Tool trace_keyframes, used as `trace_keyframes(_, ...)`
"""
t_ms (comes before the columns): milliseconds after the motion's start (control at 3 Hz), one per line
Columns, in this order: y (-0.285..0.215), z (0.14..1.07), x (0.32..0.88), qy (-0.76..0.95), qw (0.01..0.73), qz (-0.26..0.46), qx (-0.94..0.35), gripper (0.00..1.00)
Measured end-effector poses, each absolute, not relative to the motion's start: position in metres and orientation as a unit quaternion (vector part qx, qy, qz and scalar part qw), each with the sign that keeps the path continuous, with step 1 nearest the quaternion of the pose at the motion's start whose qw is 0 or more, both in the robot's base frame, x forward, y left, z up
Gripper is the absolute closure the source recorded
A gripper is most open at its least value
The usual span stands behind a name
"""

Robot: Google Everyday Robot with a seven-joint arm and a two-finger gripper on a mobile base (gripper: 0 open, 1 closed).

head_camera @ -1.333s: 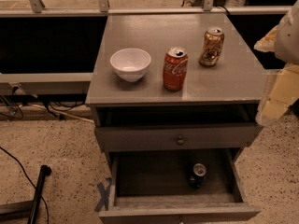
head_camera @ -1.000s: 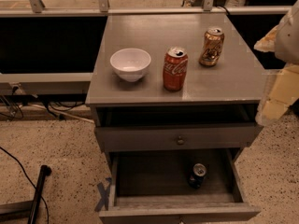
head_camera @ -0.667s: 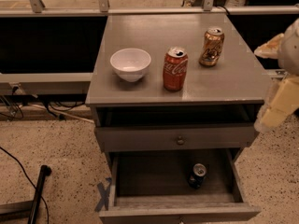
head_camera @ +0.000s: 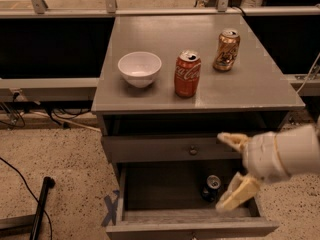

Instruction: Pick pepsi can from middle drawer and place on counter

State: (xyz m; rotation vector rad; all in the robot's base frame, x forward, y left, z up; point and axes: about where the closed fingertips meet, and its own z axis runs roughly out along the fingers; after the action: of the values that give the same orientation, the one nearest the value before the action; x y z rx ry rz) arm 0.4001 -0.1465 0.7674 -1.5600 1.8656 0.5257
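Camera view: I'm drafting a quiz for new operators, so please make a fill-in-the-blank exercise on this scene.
1. The pepsi can stands in the middle drawer, which is ____, not shut.
2. The counter holds ____ cans.
3. The Coca-Cola can stands between the gold-brown can and the white ____.
4. The gripper, near the pepsi can, has its fingers ____.
Missing: open; two; bowl; open.
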Motion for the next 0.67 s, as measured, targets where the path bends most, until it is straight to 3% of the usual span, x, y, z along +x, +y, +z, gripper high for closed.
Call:
trace_keyframes(333,-0.1299,0.7319,0.3881,0.703,0.350,0.242,-0.569,0.00)
trace_keyframes(667,-0.1346,0.7286,0.3892,0.709,0.352,0.239,-0.562,0.00)
